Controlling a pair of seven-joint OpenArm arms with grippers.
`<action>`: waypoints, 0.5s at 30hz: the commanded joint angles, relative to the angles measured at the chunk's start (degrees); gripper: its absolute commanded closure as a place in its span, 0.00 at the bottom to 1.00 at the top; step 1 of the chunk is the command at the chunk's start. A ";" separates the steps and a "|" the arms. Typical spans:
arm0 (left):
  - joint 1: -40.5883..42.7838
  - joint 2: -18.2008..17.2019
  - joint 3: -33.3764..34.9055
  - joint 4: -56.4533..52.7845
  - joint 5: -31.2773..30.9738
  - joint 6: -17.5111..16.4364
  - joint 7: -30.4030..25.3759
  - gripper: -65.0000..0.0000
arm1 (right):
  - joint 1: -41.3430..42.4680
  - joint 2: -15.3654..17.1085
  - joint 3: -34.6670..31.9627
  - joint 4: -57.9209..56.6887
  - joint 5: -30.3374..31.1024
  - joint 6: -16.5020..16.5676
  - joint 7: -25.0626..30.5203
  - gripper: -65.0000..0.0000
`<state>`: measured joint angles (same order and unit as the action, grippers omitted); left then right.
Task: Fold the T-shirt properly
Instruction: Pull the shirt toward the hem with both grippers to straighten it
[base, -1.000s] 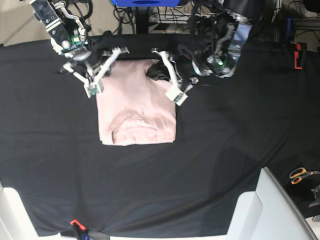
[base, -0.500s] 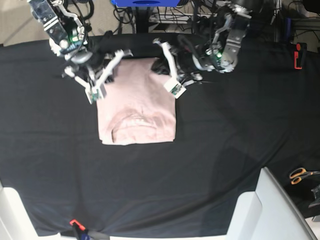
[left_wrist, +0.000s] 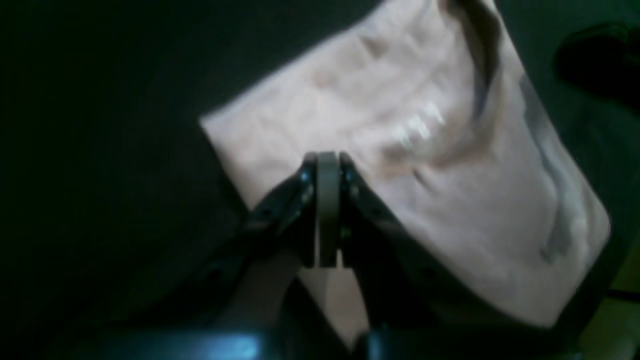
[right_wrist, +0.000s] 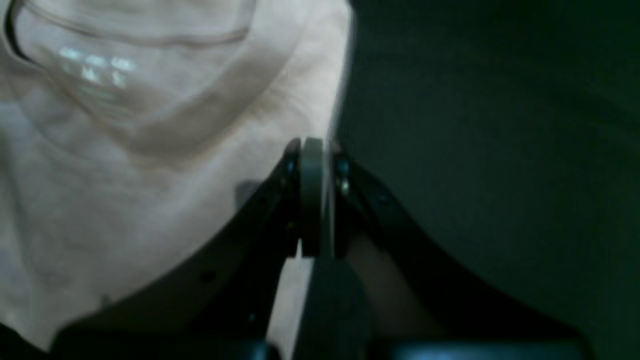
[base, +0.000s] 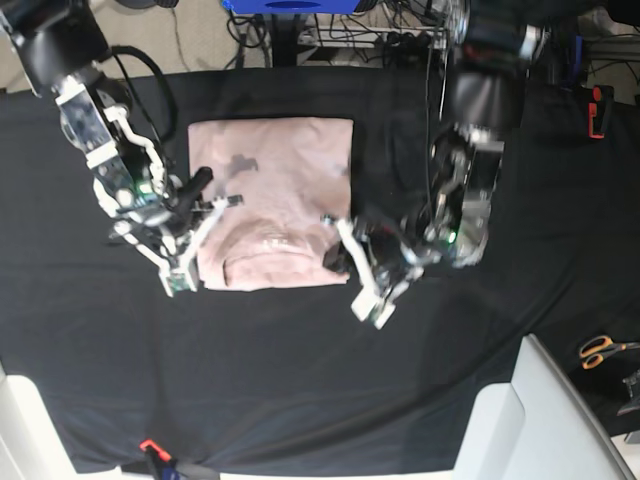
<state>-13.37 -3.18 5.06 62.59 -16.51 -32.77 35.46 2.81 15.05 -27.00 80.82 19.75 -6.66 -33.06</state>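
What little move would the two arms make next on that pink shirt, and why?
Probably open the jaws and reach for the collar-end corners of the T-shirt. It lies as a flat rectangle, and the left gripper and right gripper hang shut beside those corners, holding nothing.

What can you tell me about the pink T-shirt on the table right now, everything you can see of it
The T-shirt is pale pink, plain, soft cotton-like fabric, folded into a neat rectangle lying flat on the black table cloth. Its ribbed round collar faces up near the camera-side edge, with a faint label showing inside it. Light wrinkles and arm shadows cross the top. The left gripper and right gripper, both shut, sit at the shirt's two near corners; whether they pinch fabric cannot be told.
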 joint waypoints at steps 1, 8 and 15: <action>-2.06 0.94 0.00 -1.27 -1.20 -0.24 -3.24 1.00 | 1.63 0.12 0.24 -0.86 -0.28 1.25 2.77 0.96; -7.16 1.55 0.08 -17.00 -1.20 1.43 -11.59 1.00 | 6.82 -3.05 0.50 -18.18 -0.28 5.12 11.21 0.96; -8.92 1.82 0.08 -20.61 -1.20 1.43 -14.58 1.00 | 7.78 -2.52 0.24 -20.20 -0.28 5.12 13.67 0.96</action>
<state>-20.56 -1.37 5.15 40.99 -16.88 -31.27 21.93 9.78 11.88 -26.94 60.10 19.73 -1.10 -19.03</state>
